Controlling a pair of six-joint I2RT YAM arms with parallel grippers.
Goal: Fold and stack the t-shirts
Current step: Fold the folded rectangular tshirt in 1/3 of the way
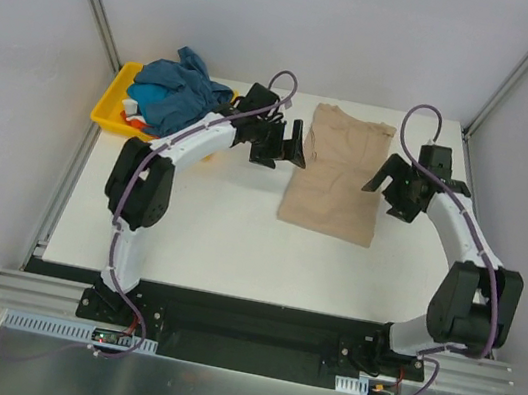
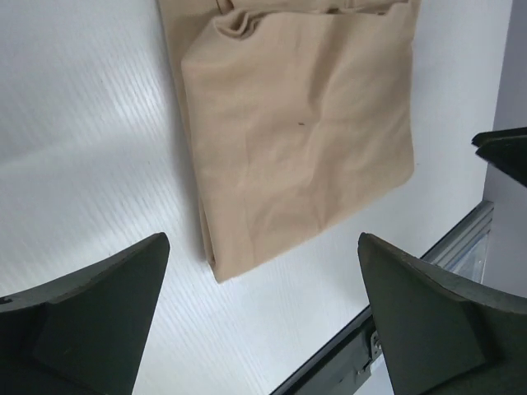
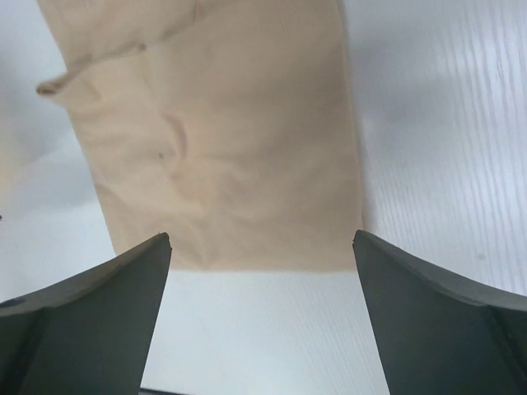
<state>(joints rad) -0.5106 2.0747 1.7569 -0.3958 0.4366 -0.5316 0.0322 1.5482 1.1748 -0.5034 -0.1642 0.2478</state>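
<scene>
One beige shirt (image 1: 337, 174) folded, I judge; teal shirt (image 1: 175, 91) waits unfolded; left claw (image 1: 291, 147) and right claw (image 1: 386, 193) spread wide, empty.

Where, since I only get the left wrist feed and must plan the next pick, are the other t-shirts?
Observer: A teal-blue t-shirt lies heaped over the yellow tray at the table's far left corner.
Operator: Is the right gripper gripping the beige t-shirt?
Observer: No. The right gripper is open at the right edge of the folded beige t-shirt, holding nothing.
Operator: Anything under the teal one?
Observer: Orange-red and white bits, likely cloth, show at its left edge.
</scene>
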